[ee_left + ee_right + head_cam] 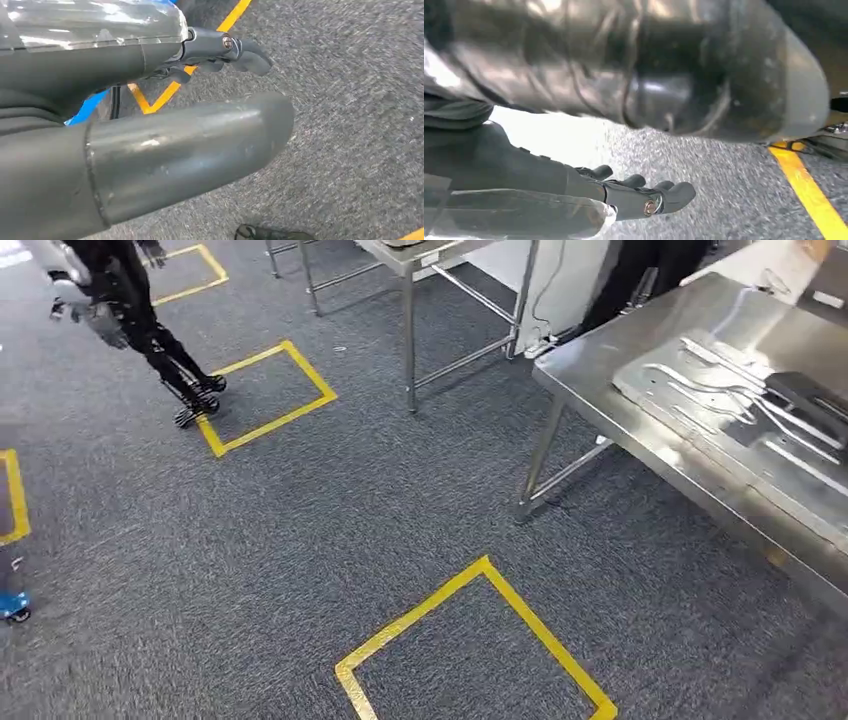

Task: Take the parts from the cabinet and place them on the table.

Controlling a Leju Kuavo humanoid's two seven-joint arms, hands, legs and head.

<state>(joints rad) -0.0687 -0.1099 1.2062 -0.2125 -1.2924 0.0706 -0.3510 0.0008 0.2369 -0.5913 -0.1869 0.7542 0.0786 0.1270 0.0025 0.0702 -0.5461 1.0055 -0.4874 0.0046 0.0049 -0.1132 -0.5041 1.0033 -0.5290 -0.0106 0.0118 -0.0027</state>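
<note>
Left hand [220,52] over grey carpet [300,540], fingers slightly curled and apart, holding nothing. Right hand [644,197] likewise empty, fingers loosely extended above carpet near a yellow tape line [809,190]. Steel table [600,370] at right in head view, with a pressed metal part [720,400] lying flat on top. Yellow tape squares [480,640] marked on floor. Second robot [130,320] standing far left, beside another square.

Workshop, steel tables [640,370], floor tape squares [480,640]
</note>
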